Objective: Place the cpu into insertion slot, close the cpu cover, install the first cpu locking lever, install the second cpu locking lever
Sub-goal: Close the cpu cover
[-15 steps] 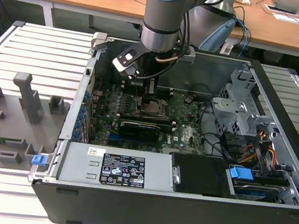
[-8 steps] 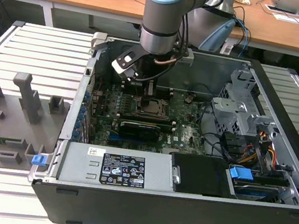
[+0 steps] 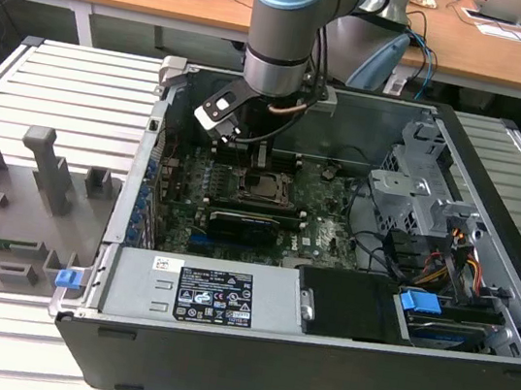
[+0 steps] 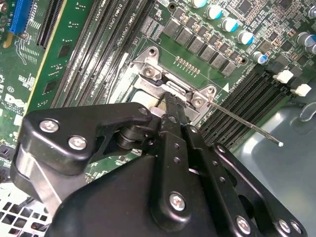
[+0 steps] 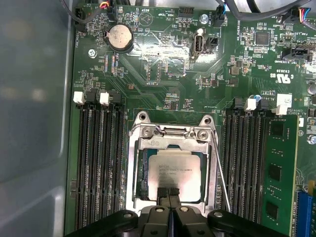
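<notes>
A: Exterior view: my pincer (image 3: 256,160) sits low inside the case (image 3: 218,346).
B: Second wrist view?
A: Tips pinched together, empty, touching the cover (image 4: 170,89); lever (image 4: 247,124) standing up.
B: First wrist view?
A: Cpu (image 5: 175,173) seated in its slot (image 5: 143,173). Light, fragile, I'd judge; handle edges only.

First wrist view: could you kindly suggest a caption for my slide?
The gripper above the cpu, seated in the insertion slot and framed by the cpu cover.
</notes>
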Robot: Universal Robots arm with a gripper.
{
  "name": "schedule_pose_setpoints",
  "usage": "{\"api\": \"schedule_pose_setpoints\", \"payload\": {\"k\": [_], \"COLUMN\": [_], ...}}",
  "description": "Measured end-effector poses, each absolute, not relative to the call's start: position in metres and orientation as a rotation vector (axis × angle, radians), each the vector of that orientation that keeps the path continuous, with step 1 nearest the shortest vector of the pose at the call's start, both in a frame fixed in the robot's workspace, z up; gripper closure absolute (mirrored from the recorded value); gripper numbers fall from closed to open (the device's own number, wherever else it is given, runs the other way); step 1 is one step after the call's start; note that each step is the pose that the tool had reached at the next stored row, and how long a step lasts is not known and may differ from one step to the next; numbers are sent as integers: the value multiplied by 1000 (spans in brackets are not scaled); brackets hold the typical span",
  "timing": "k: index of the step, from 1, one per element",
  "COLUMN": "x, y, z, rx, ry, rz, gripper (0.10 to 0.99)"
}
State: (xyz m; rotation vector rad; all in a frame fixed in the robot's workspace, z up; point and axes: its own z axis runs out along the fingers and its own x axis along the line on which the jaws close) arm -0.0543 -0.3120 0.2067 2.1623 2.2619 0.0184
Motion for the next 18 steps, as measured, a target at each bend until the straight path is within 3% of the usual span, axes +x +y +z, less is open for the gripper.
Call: {"api": "schedule_pose_setpoints", "payload": {"k": [18], "x": [-53], "y": [-312], "z": [209], "rx": [2162], "ry": [2262], "rz": [19], "gripper": [980]}}
